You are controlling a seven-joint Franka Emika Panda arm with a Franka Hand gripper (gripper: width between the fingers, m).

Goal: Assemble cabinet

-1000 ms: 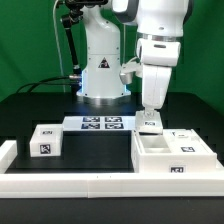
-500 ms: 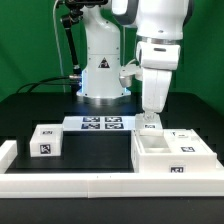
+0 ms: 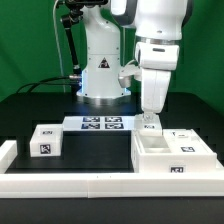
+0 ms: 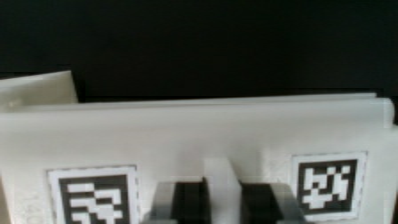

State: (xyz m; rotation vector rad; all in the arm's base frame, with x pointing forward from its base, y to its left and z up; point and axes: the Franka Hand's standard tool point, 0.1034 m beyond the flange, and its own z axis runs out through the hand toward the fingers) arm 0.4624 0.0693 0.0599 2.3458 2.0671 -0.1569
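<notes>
The big white cabinet shell (image 3: 172, 157) lies at the exterior view's right, open side up, with tags on its right part. My gripper (image 3: 150, 120) hangs straight down over its far left corner. The fingers (image 4: 185, 202) stand close on either side of a thin white rib of a small white tagged drawer block (image 3: 150, 126), so the gripper is shut on it. The wrist view shows that block's white face (image 4: 214, 130) with two tags either side of the fingers. Another tagged drawer block (image 3: 45, 140) sits apart at the exterior view's left.
The marker board (image 3: 100, 123) lies flat in front of the robot's base (image 3: 100, 75). A long low white border rail (image 3: 90, 184) runs along the front edge, with a raised end (image 3: 7, 150) at the exterior view's left. Black table (image 3: 95, 150) lies between block and shell.
The gripper has sunk very slightly at the shell's far left corner. Nothing else has moved.
</notes>
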